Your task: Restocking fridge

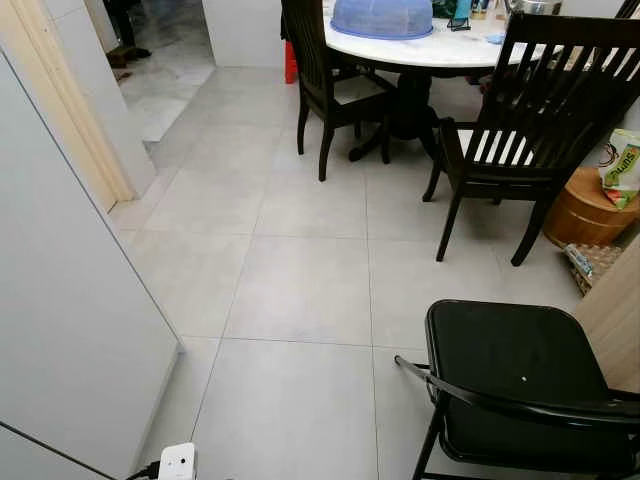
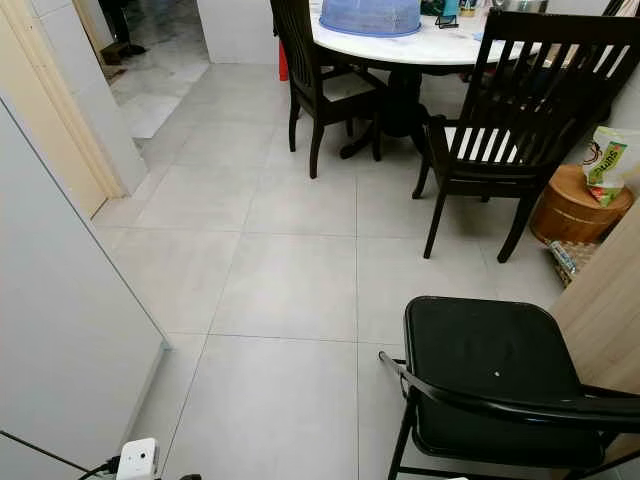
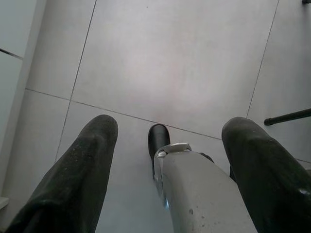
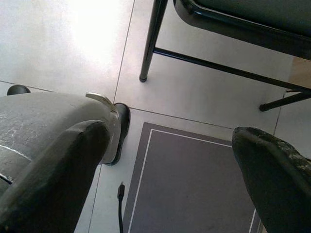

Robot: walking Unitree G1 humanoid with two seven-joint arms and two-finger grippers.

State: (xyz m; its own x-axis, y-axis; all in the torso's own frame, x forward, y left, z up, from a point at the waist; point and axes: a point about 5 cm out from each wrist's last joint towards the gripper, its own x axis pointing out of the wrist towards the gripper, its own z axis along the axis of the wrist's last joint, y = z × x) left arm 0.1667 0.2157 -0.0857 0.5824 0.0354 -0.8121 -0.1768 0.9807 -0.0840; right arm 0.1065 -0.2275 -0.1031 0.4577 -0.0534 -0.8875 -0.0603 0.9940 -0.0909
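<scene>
We stand on a grey tiled floor [image 1: 300, 290], both arms hanging idle. Our left gripper [image 3: 165, 160] and right gripper [image 4: 170, 170] point down at the tiles, fingers spread wide, holding nothing. A white panel [image 1: 70, 330], probably the fridge, rises at our left. A black folding chair [image 1: 520, 380] stands near on our right; a dining table [image 1: 430, 45] lies ahead. No groceries are within reach.

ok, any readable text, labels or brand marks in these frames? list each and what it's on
Green and yellow snack bag on the round wooden container: printed wording there, too blurred to read.
White plug adapter by the white panel: no legible marking.
Items on the dining table: too small to read.
Nothing else carries text.
</scene>
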